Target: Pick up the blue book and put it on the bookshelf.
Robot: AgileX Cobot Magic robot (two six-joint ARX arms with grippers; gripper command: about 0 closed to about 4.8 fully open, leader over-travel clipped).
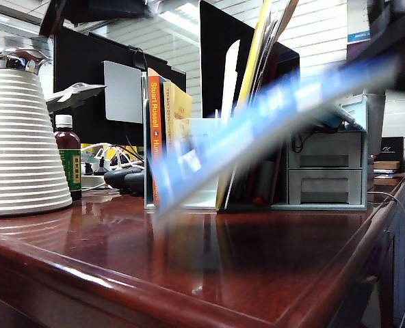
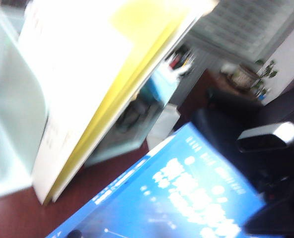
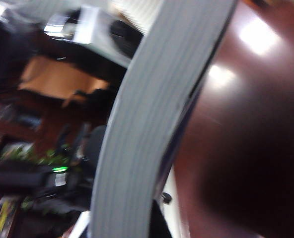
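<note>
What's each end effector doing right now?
Left end effector, by the blue book cover: blurred, open, but cannot tell how far or whether it is moving.
Right end effector, at the book's raised end: apparently closed on it.

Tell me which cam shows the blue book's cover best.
Left wrist view: the bright-blue softcover book shows its front cover with white text, though blurred. Exterior view shows it only as a tilted, motion-smeared blue streak. Right wrist view shows just its grey page edge.
</note>
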